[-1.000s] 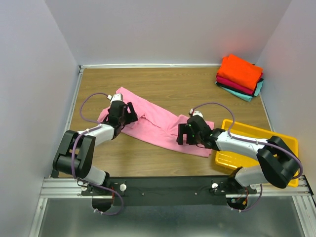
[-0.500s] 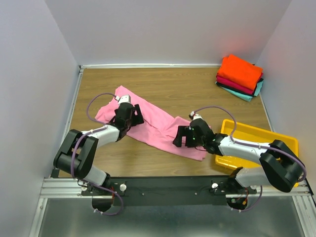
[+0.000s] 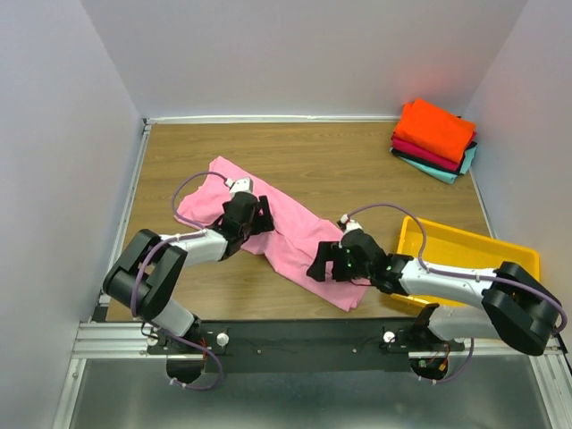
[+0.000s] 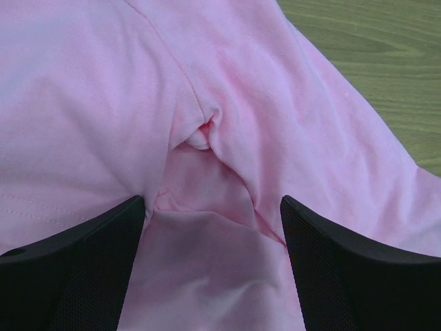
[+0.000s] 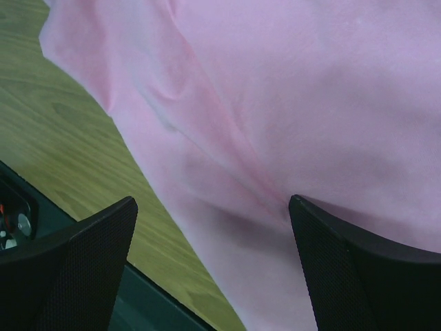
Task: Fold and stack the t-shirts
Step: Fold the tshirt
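pale walls (image 3: 313, 54) enclose a wood-grain table (image 3: 357, 161) on three sides under soft, even light; an aluminium rail (image 3: 98, 340) runs along its near edge, with a grey metal sheet (image 3: 295, 398) below it.

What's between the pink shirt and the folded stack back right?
Bare wood table only, top view: nothing lies between pink shirt and folded stack.

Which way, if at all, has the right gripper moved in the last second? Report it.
Yes. The right gripper has slid toward the near edge of the table and slightly left, away from the yellow tray, with the pink t-shirt shifting along.
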